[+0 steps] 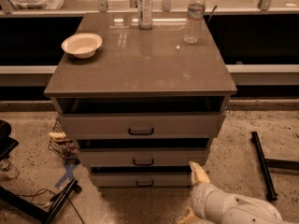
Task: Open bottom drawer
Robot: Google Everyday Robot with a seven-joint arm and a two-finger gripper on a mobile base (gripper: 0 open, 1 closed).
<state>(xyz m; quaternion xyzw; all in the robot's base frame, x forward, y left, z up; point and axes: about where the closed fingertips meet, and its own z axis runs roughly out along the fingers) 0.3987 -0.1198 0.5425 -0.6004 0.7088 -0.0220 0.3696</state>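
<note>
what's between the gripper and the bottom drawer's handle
Only bare front of the bottom drawer, in the camera view; the gripper sits right of the handle.

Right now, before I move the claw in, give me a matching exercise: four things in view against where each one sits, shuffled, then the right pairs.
1. white bowl
2. clear water bottle
3. bottom drawer
4. claw

A. low in view, just right of the bottom drawer, open
B. back right of the cabinet top
C. left side of the cabinet top
D. lowest of the stack, under the middle drawer

Pairs: 1-C, 2-B, 3-D, 4-A
</note>
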